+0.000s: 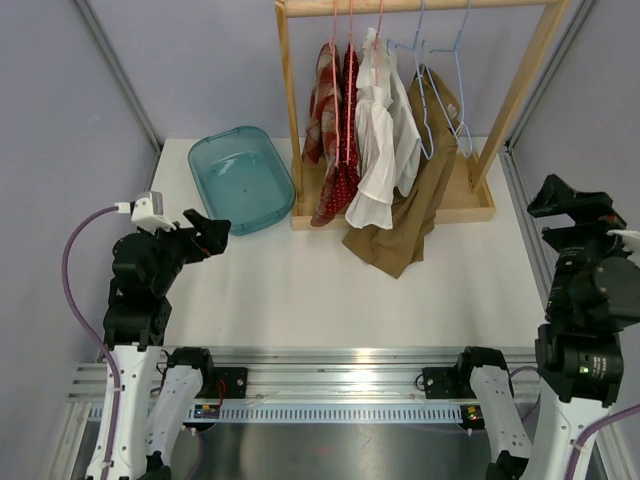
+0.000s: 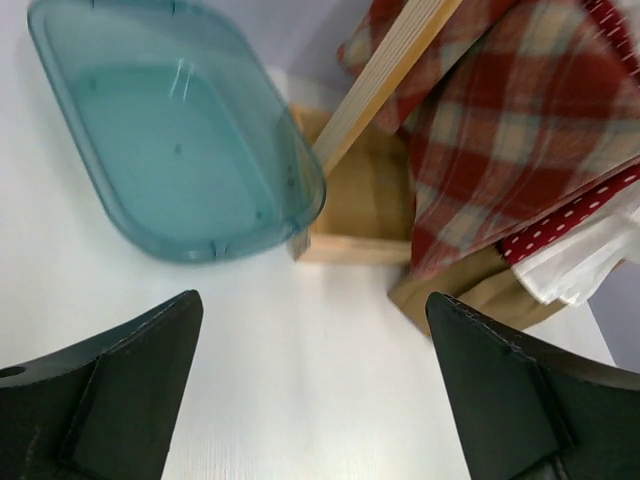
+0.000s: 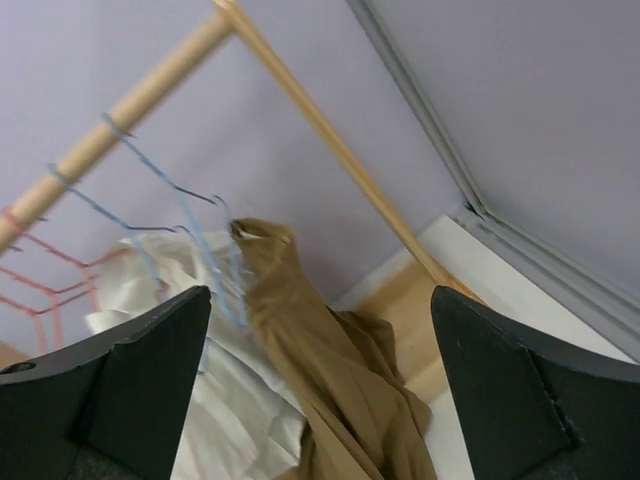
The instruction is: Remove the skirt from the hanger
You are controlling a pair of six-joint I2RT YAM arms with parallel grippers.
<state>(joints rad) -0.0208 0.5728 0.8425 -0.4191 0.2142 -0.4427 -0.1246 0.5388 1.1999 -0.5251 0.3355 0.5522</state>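
One wooden rack (image 1: 288, 100) stands at the far side of the white table (image 1: 300, 290), and four garments hang from it: a red plaid one (image 1: 322, 105) at the left, then a red dotted one (image 1: 345, 170), a white shirt (image 1: 385, 140) and, at the right, a tan garment (image 1: 405, 235). The tan one seems to be the skirt. It hangs from a blue hanger (image 3: 192, 225), with its lower part spilling over the rack's base onto the table. There are two blue hangers and what look like three pink ones, though the thin wires are hard to count. One teal bin (image 1: 240, 180) sits just left of the rack. The two arms are at the near corners, well apart from the clothes. The left gripper (image 1: 212, 233) and the right gripper (image 1: 562, 195) both have their fingers spread wide and hold nothing. Only the overhead view takes in all four garments and both arms at once. The left wrist view looks past its own open fingers (image 2: 130, 390) at the bin, the rack's left post and the plaid cloth close up, and at only a corner of the tan fabric. The right wrist view looks up at the rail and shows the tan garment's top edge caught on the blue hanger, beside the white shirt.
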